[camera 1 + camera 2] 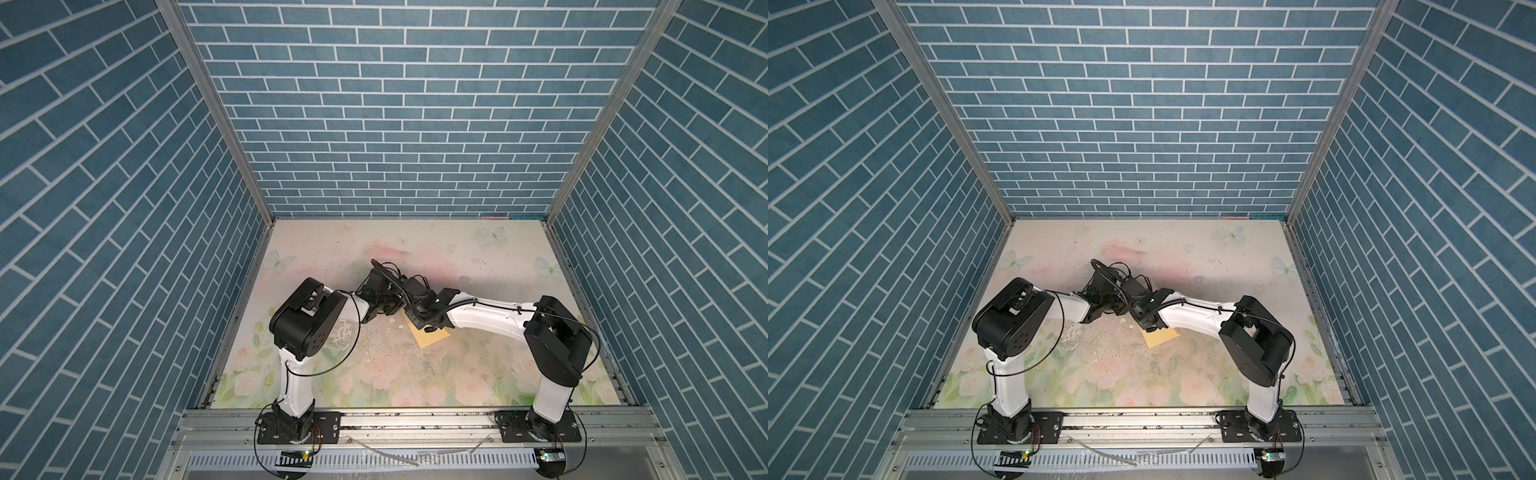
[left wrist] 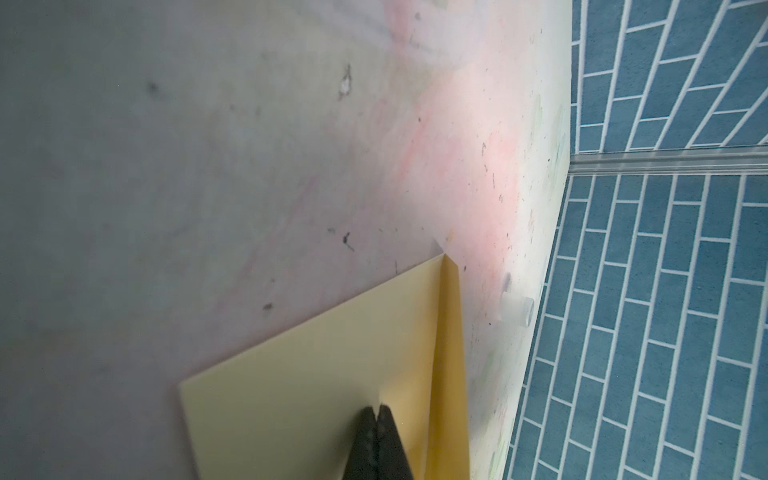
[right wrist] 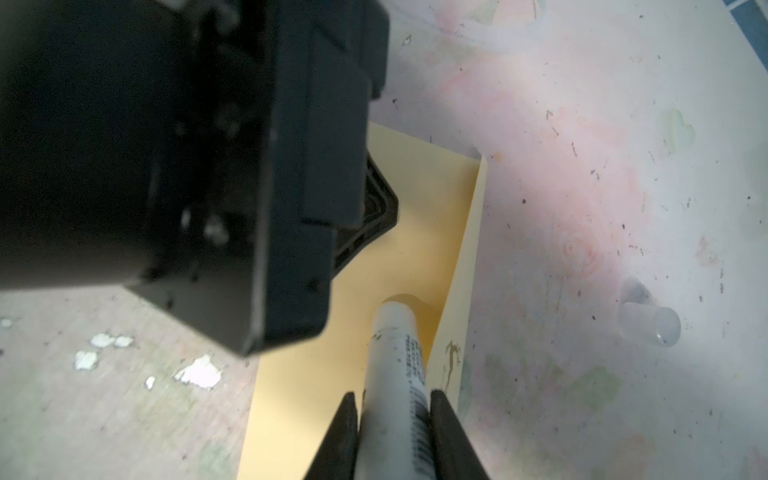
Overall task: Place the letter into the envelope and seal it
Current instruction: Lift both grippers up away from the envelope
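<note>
Starting left of the envelope [image 1: 432, 337]: left gripper [image 2: 376, 415] poised over it, pressed together, apparently pinning the body to the table, with the flap [image 2: 451, 353] standing up untouched at the side.

At the envelope itself: lies flat on the table [image 2: 208, 145], mostly hidden under both wrists in both top views, with one tan corner poking out from beneath the right wrist. No sign of the letter in any view. Judged to be tucked inside the envelope already, though impossible to confirm.

Right of the envelope: right gripper [image 3: 394, 399] clamped round a white glue stick [image 3: 399, 353], with the stick's tip seemingly touching the envelope just inside the fold of the flap, beside the small dark squiggle [image 3: 451, 357]. Beyond the flap side of the envelope and well apart from it: a clear cap [image 3: 648, 328] lying on its side.

On handling: thin, light paper, so floppy, quick to crease, and likely to skate on the smooth table under a sideways push from the stick. Best taken by the flap tip or a corner, pinched lightly, never across the middle. Worth keeping the body pinned while gluing, then folding the flap over and pressing along the fold. Expect tackiness wherever glue lands; avoid gripping there.
</note>
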### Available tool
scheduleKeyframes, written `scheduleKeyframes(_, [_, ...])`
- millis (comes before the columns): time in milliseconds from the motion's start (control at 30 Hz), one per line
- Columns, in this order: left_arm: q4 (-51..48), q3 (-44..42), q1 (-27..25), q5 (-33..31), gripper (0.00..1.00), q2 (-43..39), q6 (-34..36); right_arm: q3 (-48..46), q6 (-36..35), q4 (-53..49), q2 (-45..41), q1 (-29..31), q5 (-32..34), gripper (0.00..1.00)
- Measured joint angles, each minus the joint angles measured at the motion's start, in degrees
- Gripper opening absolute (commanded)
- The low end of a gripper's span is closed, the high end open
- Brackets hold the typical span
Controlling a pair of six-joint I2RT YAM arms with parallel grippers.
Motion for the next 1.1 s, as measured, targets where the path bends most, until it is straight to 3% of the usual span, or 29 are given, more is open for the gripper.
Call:
scheduleKeyframes(367, [-0.17, 0.07, 0.00, -0.04, 0.00, -0.11, 0.42, 0.00, -0.11, -4.55, -2.67, 0.09, -4.61, 0.00])
scheduleKeyframes(567, [-4.76, 0.66, -0.13, -1.73, 0.02, -2.05, 3.15, 0.00, 0.59, -1.55, -11.02, -0.52, -6.29, 0.00])
scheduleKeyframes(900, [-19.06, 0.76, 0.83, -5.16, 0.47, -13.46, 9.88, -4.44, 2.16, 5.60, -22.45, -4.11, -5.81, 0.00])
scheduleKeyframes(1100, [-21.55, 0.66, 1.62, -4.70, 0.81, -25.00, 6.14, -12.66, 6.21, 12.68, -27.12, -8.20, -6.01, 0.00])
